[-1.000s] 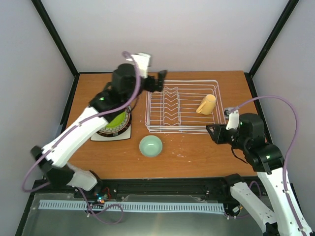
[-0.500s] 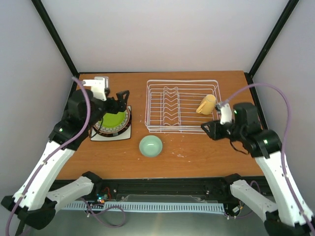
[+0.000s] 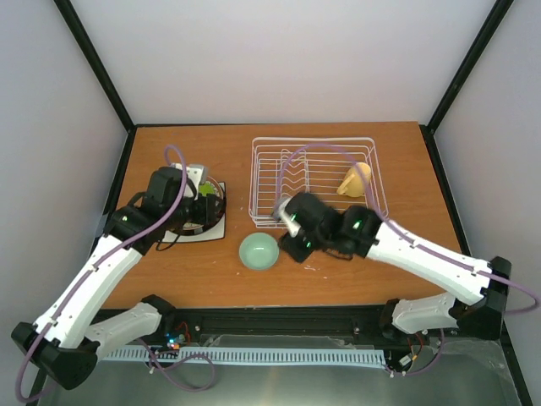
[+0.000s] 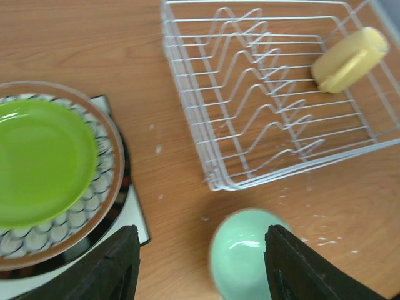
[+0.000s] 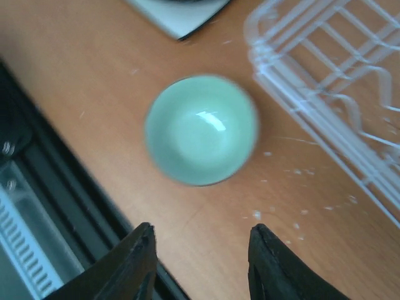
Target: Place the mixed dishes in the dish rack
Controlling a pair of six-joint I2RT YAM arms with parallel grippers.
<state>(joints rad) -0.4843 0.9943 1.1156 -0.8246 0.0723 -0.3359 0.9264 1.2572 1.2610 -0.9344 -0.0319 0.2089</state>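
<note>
**Both grippers empty; bowl on the table, mug in the rack**

From above, your left wrist hides most of the plate stack; only parts of the green plate, the brown rim and the white square plate [image 3: 218, 232] show. The left wrist camera fills that in. The lime-green plate [image 4: 37, 162] lies flat on the brown floral-patterned plate [image 4: 103, 181], and both are cut off at the frame's left edge.

The mint-green bowl [image 3: 259, 251] stands upright, mouth up, on the table [image 3: 203, 144] just in front of the dish rack [image 3: 254, 182]. The left wrist view cuts it off at the bottom edge. The right wrist view is smeared, so its rim looks soft.

The yellow handled mug [image 4: 350, 59] lies on its side in the rack's far right corner, clear of the wavy dividers. Its long axis runs diagonally toward that corner. You can see its handle, but which end is the mouth is hard to say.

Your left gripper [image 4: 201, 234] hangs over the stack's near right edge, fingers apart, holding nothing. Your right gripper [image 5: 201, 228] hovers just beside the bowl, fingers spread and empty.
</note>
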